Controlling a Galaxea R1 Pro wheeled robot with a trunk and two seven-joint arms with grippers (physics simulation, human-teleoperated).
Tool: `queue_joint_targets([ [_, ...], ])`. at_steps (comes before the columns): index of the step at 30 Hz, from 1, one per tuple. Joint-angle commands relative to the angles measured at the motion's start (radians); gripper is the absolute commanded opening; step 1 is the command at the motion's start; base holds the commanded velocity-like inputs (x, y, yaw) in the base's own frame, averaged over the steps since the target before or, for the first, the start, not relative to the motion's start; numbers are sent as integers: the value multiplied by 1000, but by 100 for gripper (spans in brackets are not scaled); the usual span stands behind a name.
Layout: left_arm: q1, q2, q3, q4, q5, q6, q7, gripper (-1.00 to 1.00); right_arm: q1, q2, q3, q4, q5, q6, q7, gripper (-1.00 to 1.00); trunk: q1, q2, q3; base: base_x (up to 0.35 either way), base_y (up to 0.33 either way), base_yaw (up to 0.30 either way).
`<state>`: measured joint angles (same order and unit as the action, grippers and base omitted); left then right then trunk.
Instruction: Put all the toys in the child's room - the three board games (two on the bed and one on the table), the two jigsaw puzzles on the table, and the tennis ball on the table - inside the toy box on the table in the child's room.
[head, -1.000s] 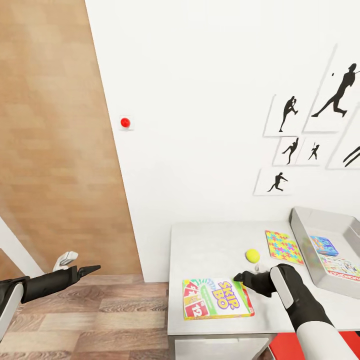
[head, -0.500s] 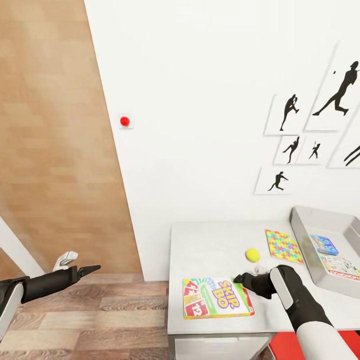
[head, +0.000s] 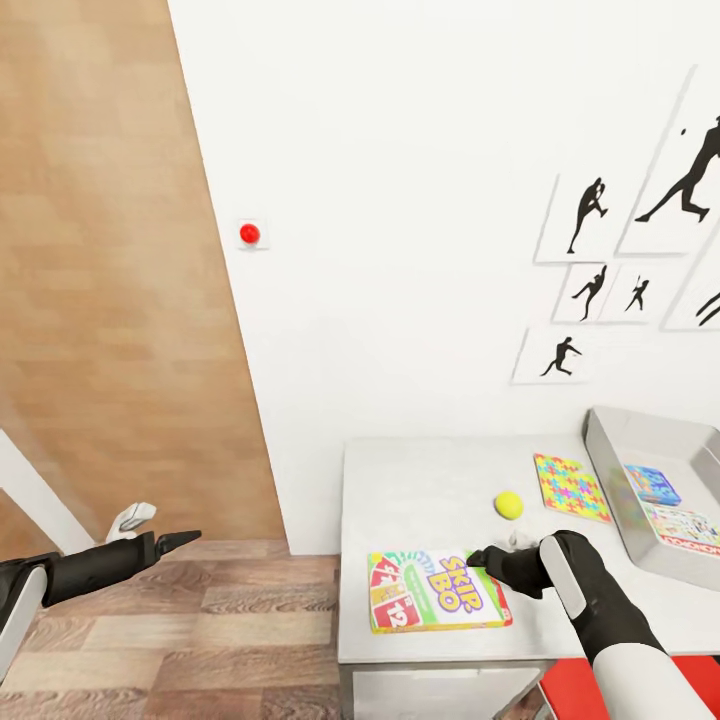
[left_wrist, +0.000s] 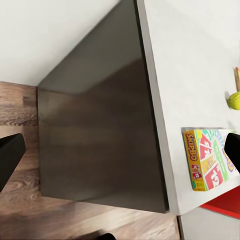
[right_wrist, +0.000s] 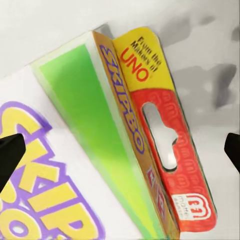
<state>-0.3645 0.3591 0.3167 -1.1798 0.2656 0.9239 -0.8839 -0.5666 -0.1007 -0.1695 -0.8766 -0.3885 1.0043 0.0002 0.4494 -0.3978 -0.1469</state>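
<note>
A green Skip-Bo board game (head: 438, 590) lies flat near the front of the table (head: 420, 480). My right gripper (head: 478, 556) hovers open at that box's far right corner, and its wrist view has the box's edge and red hang tab (right_wrist: 170, 150) between the spread fingers. Beyond lie the yellow tennis ball (head: 509, 504) and a multicolour jigsaw puzzle (head: 570, 487). The grey toy box (head: 612, 470) at the right holds a blue board game (head: 652, 484) and a white-green one (head: 685, 527). Off to the left, my left gripper (head: 180, 540) hangs open over the floor.
A white wall with black baseball player pictures (head: 590, 215) and a red button (head: 249, 233) backs the table. Wood-plank floor (head: 200, 640) lies left of the table's dark side panel (left_wrist: 100, 125). Something red (head: 590, 695) sits low at the table's front right.
The head view has shifted slightly. My right gripper has sunk a touch closer to the Skip-Bo box's corner. The left arm has not moved.
</note>
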Motion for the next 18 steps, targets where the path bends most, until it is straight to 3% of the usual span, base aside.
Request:
queue_joint_targets([
  [1, -1, 0, 1, 0, 0, 4, -3, 100, -1, 0, -1, -1, -1, 5, 0, 100, 1, -2, -3, 0, 148, 0],
  [18, -1, 0, 1, 0, 0, 4, -4, 100, -1, 0, -1, -1, -1, 5, 1, 100, 1, -2, -5, 0, 80, 0],
])
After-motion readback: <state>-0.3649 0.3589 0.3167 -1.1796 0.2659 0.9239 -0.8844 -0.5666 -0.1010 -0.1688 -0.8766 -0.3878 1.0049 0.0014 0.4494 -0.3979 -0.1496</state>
